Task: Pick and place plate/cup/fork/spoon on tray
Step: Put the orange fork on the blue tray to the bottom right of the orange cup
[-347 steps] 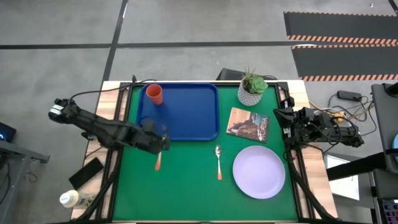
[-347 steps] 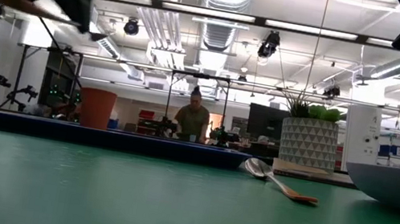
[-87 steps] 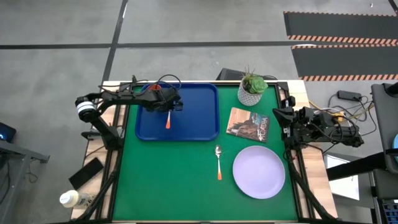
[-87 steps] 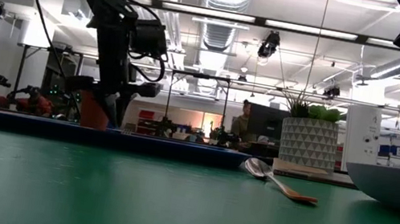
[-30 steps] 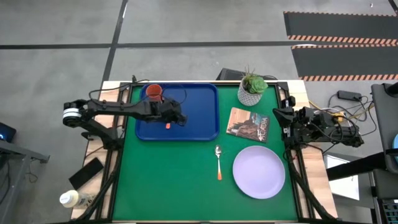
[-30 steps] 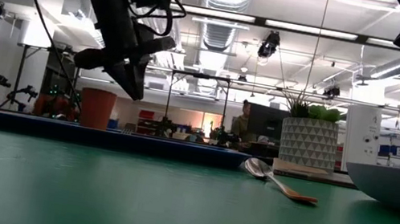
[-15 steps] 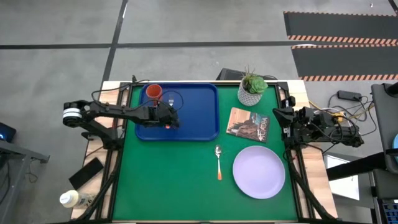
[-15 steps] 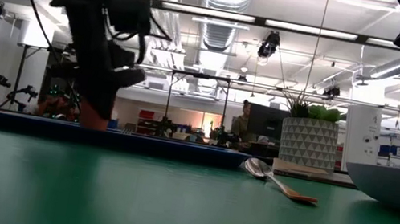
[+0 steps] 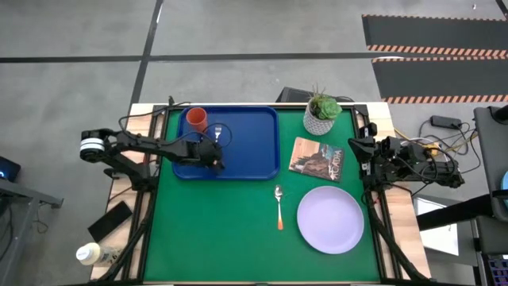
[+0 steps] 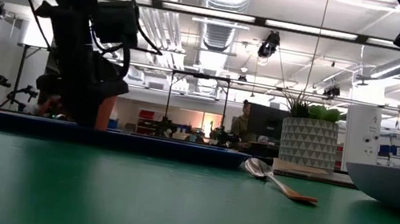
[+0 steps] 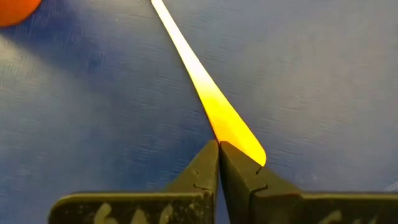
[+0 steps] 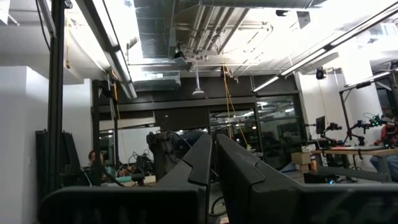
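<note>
— What is being seen to have changed since half a second ago?

— The left gripper (image 9: 213, 157) is being found lower and slightly nearer the tray's near edge, down at the tray (image 9: 254, 159) floor; the rest is lying as before.

— How are its fingers being held?

— The fingers (image 11: 202, 171) are being pressed together, tips touching, at the end of the fork's orange handle (image 11: 217, 115); the handle is lying flat on the blue tray surface, and whether it is actually being pinched cannot be told; the fork (image 9: 217, 137) is being seen with its tines pointing toward 12 o'clock.

— Where are the other things being found?

— The cup (image 9: 197, 119) is standing upright in the tray's corner at 11 o'clock; the spoon (image 9: 279, 206) is lying on the green mat (image 9: 230, 230) at the table's centre, bowl toward 12 o'clock; the plate (image 9: 330, 219) is resting on the mat at 4 o'clock, just beside the spoon but apart from it.

— And the right arm?

— The right gripper (image 12: 213, 149) is being held off the table at 3 o'clock, its fingers closed on nothing.
</note>
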Robot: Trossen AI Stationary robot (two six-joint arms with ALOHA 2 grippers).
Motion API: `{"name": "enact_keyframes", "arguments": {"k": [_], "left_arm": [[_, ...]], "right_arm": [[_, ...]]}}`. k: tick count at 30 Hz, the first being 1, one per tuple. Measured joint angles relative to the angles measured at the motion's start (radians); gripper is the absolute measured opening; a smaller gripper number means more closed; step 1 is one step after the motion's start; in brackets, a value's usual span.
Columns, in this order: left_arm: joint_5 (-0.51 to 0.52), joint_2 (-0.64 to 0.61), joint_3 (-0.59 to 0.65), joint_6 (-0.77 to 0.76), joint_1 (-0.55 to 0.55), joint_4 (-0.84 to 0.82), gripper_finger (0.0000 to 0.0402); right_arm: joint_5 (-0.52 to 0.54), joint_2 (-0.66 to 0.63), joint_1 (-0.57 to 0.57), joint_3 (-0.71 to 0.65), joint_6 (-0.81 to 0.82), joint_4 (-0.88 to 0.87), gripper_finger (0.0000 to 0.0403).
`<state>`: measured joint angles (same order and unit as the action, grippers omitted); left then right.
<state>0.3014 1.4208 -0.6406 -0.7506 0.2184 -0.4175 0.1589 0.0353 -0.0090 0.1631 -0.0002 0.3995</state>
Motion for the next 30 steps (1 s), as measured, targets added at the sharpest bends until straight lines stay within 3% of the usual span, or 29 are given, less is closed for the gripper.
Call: {"name": "enact_keyframes", "arguments": {"k": [12, 30], "left_arm": [[-0.009, 0.0, 0.001, -0.003, -0.002, 0.077, 0.0], [-0.061, 0.0, 0.005, -0.002, -0.005, 0.056, 0.0]], "right_arm": [[0.0, 0.0, 0.0, 0.0, 0.0, 0.0, 0.0018], [0.0, 0.0, 0.0, 0.0, -0.001, 0.0, 0.0018]]}}
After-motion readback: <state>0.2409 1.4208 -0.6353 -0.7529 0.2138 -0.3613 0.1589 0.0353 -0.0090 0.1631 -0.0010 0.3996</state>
